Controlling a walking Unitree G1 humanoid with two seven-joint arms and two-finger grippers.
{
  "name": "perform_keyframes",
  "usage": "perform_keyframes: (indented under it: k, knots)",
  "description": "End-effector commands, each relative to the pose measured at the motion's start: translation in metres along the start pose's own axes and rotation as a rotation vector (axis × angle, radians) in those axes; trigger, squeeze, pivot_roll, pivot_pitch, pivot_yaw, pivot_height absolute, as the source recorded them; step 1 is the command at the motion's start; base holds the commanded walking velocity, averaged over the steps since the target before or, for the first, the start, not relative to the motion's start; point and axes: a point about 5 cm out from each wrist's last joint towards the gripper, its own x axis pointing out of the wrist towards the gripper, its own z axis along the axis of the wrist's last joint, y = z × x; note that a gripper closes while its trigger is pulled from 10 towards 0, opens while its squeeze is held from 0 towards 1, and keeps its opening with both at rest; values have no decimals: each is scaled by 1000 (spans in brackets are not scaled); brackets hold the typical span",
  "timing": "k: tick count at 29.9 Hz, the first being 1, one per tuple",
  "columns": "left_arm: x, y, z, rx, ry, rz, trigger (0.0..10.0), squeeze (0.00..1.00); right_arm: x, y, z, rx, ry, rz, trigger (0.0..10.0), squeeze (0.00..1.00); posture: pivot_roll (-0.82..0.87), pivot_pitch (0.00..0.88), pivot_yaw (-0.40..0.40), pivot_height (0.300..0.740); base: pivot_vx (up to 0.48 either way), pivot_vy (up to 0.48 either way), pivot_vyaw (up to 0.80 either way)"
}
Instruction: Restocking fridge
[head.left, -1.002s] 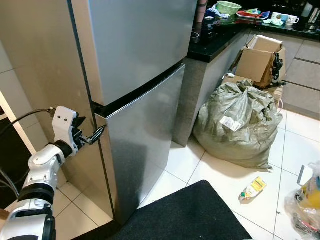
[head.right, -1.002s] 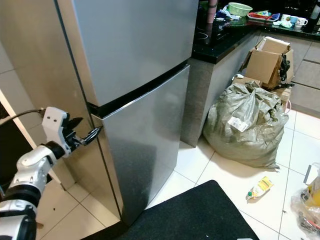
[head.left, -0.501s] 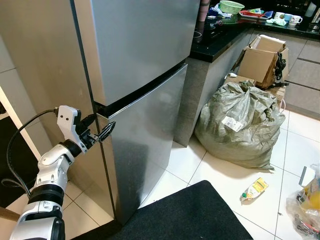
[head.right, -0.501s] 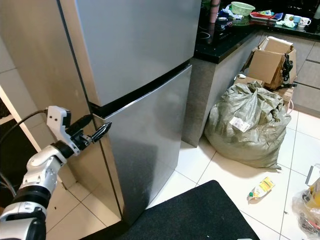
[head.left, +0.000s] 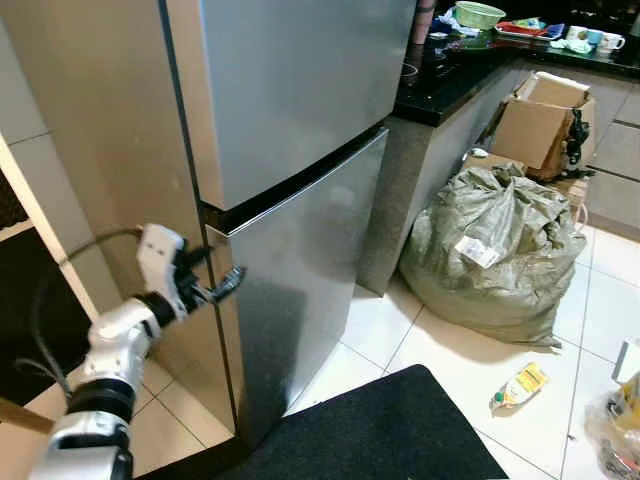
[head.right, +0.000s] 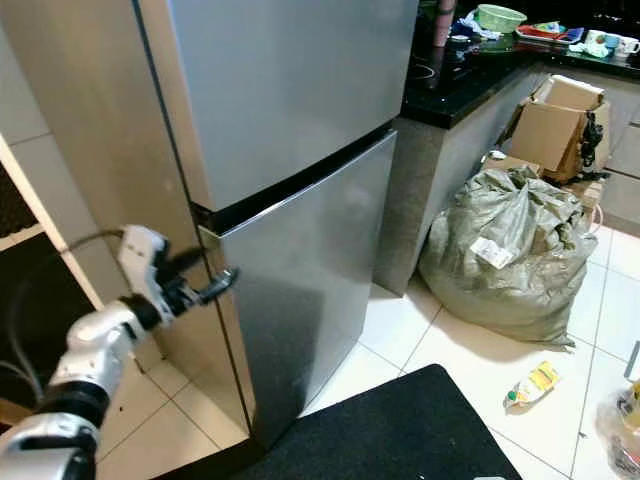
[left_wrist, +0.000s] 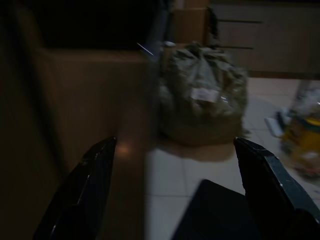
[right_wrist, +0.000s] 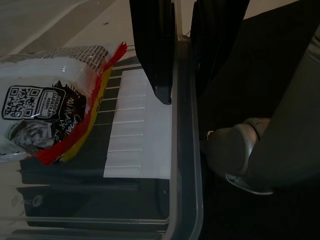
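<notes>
The steel fridge stands shut, its upper door (head.left: 290, 90) above the lower door (head.left: 300, 260). My left gripper (head.left: 218, 275) is open at the left front corner of the lower door, just under the dark seam between the doors. In the dim left wrist view its fingers (left_wrist: 92, 180) stand wide apart with the fridge's side (left_wrist: 85, 90) beside them. My right gripper (right_wrist: 182, 92) is shut on the rim of a clear plastic bin (right_wrist: 185, 165). A white, red and yellow snack packet (right_wrist: 55, 110) lies in that bin.
A full grey-green sack (head.left: 495, 255) sits on the tiled floor right of the fridge, with a cardboard box (head.left: 540, 115) behind it. A black mat (head.left: 380, 430) lies in front. A small carton (head.left: 520, 385) lies on the tiles. A black counter (head.left: 450, 80) carries dishes.
The camera has shifted a little. My left gripper has come forward from the fridge's side to the lower door's front corner, and its fingers are still open.
</notes>
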Motion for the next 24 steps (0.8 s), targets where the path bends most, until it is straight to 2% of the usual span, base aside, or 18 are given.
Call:
perform_keyframes:
  k: [1, 7, 9, 13, 17, 18, 22, 24]
  knots:
    - [14, -12, 4, 25, -1, -78, 10000, 0, 0, -1, 0, 10, -4, -9, 10000, 0, -37, 0, -35, 740, 0, 0, 0]
    - [24, -21, 5, 15, -20, -106, 10000, 0, 0, -1, 0, 11, -3, -10, 10000, 0, -37, 0, -36, 740, 0, 0, 0]
    - [33, -24, 10, 21, -44, -97, 10000, 0, 0, -2, 0, 11, -3, -10, 10000, 0, -37, 0, -36, 740, 0, 0, 0]
    - [33, -18, 13, 31, -51, -45, 10000, 0, 0, -2, 0, 11, -3, -10, 10000, 0, -42, 0, -35, 740, 0, 0, 0]
    - [23, -10, 11, 35, -19, -25, 10000, 0, -1, -2, -1, 11, -1, -11, 10000, 0, -43, 0, -35, 740, 0, 0, 0]
    - [14, -10, 5, 31, 30, -74, 10000, 0, -1, -2, -1, 11, 0, -11, 10000, 0, -41, 0, -35, 740, 0, 0, 0]
    - [6, -11, -1, 35, 80, -124, 10000, 0, -1, -2, -1, 11, 0, -11, 10000, 0, -41, 0, -35, 740, 0, 0, 0]
    - [-8, -3, -8, 64, 174, -105, 10000, 0, -1, -2, -2, 11, 1, -12, 10000, 0, -42, 0, -33, 740, 0, 0, 0]
